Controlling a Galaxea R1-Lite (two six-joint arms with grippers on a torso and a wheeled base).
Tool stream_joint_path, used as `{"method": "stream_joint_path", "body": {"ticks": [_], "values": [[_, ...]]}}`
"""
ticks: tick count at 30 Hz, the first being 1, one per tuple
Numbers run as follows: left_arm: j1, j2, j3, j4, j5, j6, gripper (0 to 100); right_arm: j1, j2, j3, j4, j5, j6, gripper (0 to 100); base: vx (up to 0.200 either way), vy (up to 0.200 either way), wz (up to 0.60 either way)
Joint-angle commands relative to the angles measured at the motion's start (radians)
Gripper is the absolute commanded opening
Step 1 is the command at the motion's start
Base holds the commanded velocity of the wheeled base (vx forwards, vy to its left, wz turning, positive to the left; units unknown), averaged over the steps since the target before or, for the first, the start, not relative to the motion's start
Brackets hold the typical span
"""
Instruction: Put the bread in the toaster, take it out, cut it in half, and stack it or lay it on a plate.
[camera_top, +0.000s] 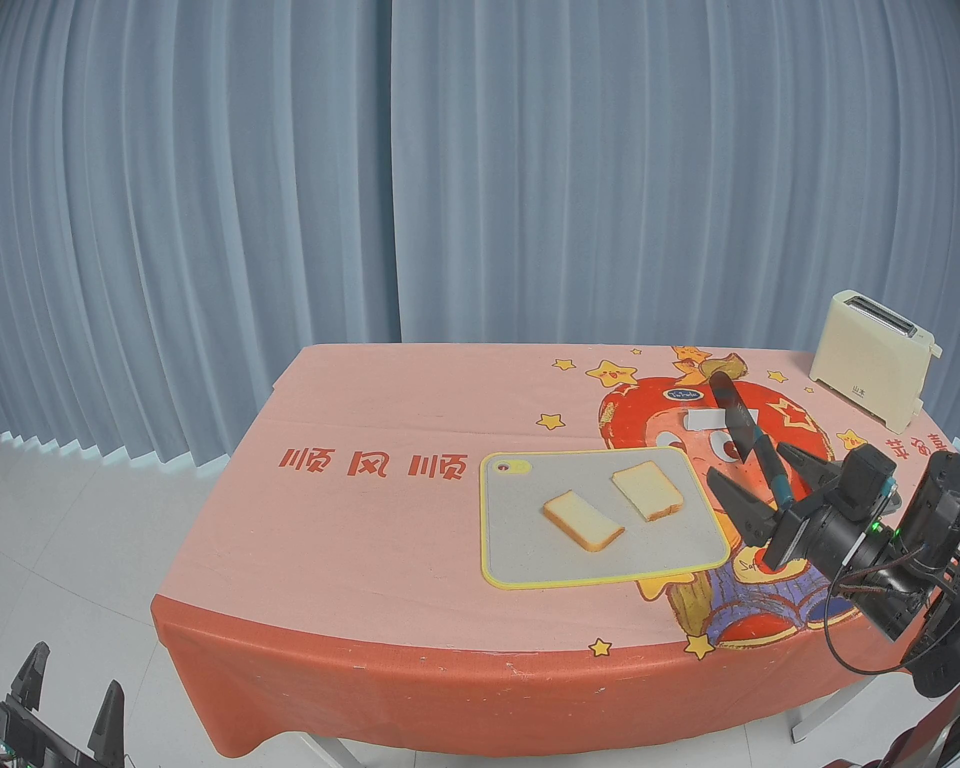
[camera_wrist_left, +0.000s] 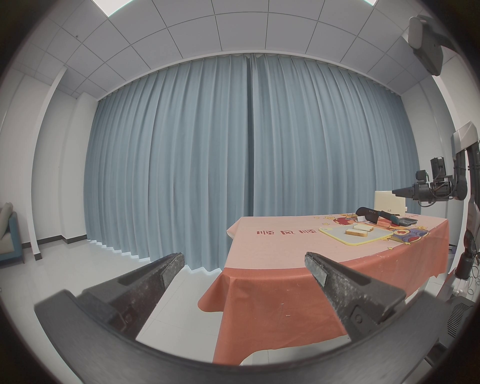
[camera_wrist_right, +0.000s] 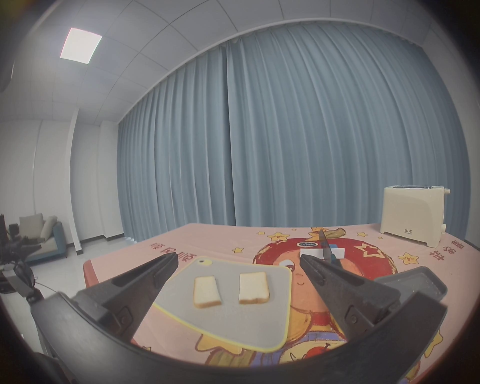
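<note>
Hanging low off the table's (camera_top: 400, 560) near left corner, well apart from the cutting board (camera_top: 520, 562), the left gripper (camera_top: 76, 667) has its fingers spread wide with nothing between them. Just right of the board, the right gripper (camera_top: 748, 462) is raised above the tablecloth, its jaws likewise wide apart and holding nothing. A dark plate (camera_wrist_right: 417, 281) sits on the cloth to the board's right, beside that gripper. On the board itself lie the two bread halves, flat and apart from each other: one half (camera_top: 583, 520) toward the board's middle, the other half (camera_top: 648, 490) nearer its far right corner. Past that corner, a knife (camera_top: 738, 410) with a dark blade and teal handle rests on the cloth, its blade across a small white label (camera_top: 700, 419). Farther right of the board, the cream toaster (camera_top: 873, 358) stands upright at the table's far edge. A blue-grey curtain (camera_top: 400, 170) hangs behind.
</note>
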Motion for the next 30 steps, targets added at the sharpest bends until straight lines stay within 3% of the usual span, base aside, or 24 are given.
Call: {"method": "stream_joint_path", "body": {"ticks": [1,6,9,13,18,22,30], "values": [[0.000,-0.013,0.018,0.000,0.000,-0.001,100,-0.004,0.047,0.020,-0.011,0.000,-0.013,100,0.000,0.000,0.00],[0.000,-0.013,0.018,0.000,0.000,-0.001,100,-0.058,0.047,0.032,-0.014,0.014,-0.105,100,0.000,0.000,0.00],[0.000,-0.013,0.018,0.000,0.000,0.001,100,-0.062,0.040,0.029,-0.015,0.037,-0.107,100,0.000,0.000,0.00],[0.000,-0.013,0.018,0.000,0.000,-0.001,100,-0.055,0.047,0.017,-0.003,0.036,-0.120,100,0.000,0.000,0.00],[0.000,-0.013,0.018,0.000,0.000,-0.001,100,-0.065,0.089,-0.077,0.035,0.031,-0.127,100,0.000,0.000,0.00],[0.000,-0.013,0.018,0.000,0.000,0.001,100,-0.081,0.089,-0.174,0.138,0.030,-0.122,100,0.000,0.000,0.00],[0.000,-0.013,0.018,0.000,0.000,0.001,100,-0.087,0.066,-0.392,0.506,0.040,-0.111,100,0.000,0.000,0.00]]}}
